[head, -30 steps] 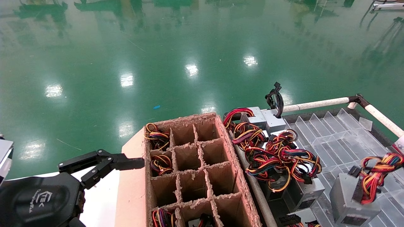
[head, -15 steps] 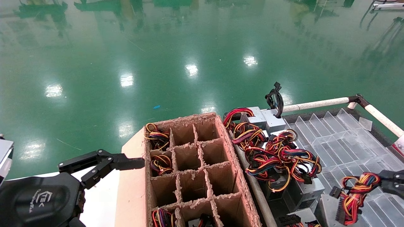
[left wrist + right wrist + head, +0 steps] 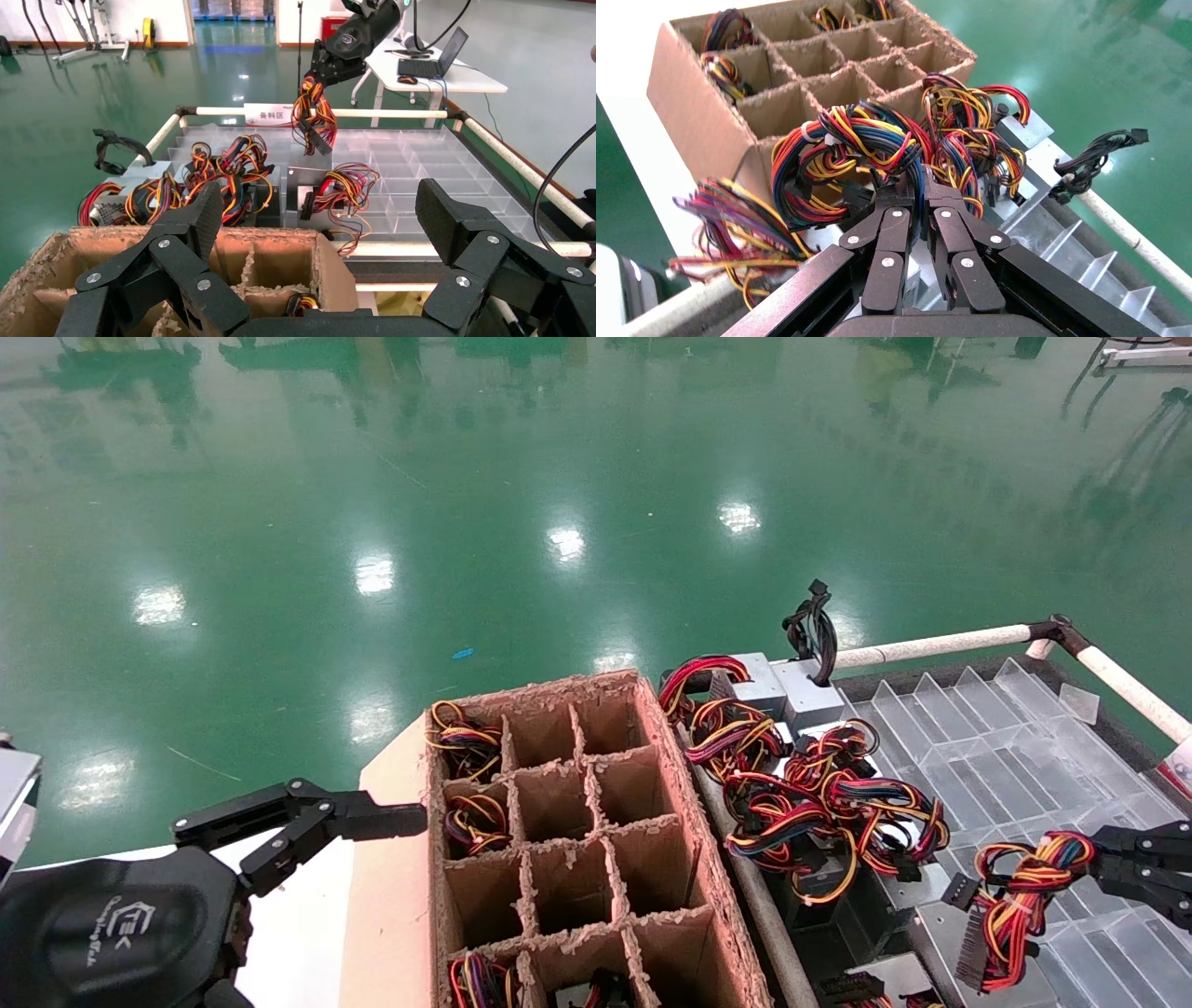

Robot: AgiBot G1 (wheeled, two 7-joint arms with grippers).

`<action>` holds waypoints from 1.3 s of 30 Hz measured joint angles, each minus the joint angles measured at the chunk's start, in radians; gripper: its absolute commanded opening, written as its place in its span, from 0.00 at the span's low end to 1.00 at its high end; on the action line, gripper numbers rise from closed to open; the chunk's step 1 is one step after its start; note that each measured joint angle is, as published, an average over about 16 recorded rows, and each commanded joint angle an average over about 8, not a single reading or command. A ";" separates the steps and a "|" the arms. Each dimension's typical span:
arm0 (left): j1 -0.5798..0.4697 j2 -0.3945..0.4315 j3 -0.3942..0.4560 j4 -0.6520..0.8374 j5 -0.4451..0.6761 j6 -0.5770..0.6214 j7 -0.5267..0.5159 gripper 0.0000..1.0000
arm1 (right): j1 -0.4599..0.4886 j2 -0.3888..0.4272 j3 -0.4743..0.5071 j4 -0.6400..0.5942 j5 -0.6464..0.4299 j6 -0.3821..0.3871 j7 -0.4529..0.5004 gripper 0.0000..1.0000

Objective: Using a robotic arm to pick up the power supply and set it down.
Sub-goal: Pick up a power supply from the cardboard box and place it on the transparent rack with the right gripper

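My right gripper sits at the right edge of the head view, shut on the red, yellow and orange wire bundle of the power supply. Its grey metal box hangs low below the wires, over the clear tray. In the left wrist view the same gripper holds the wires with the box beneath. In the right wrist view the fingertips pinch the bundle. My left gripper is parked open beside the cardboard box.
The divided cardboard box holds wired units in some cells. Several other power supplies with tangled wires lie along the tray's left side. A black-only cable bundle sticks up at the back. White rails frame the tray.
My right gripper has carried the power supply down and to the left, so the box now sits lower over the tray. The left arm has not moved.
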 measured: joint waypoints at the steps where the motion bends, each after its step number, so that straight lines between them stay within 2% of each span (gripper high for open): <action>1: 0.000 0.000 0.000 0.000 0.000 0.000 0.000 1.00 | -0.007 0.000 -0.003 -0.007 0.013 0.001 0.004 0.00; 22: 0.000 0.000 0.000 0.000 0.000 0.000 0.000 1.00 | -0.245 -0.016 -0.019 -0.251 0.267 0.013 -0.027 0.00; 30: 0.000 0.000 0.000 0.000 0.000 0.000 0.000 1.00 | -0.276 -0.022 -0.003 -0.314 0.324 0.016 -0.041 0.00; 39: 0.000 0.000 0.001 0.000 0.000 0.000 0.000 1.00 | -0.275 -0.044 0.003 -0.347 0.339 0.016 -0.046 0.00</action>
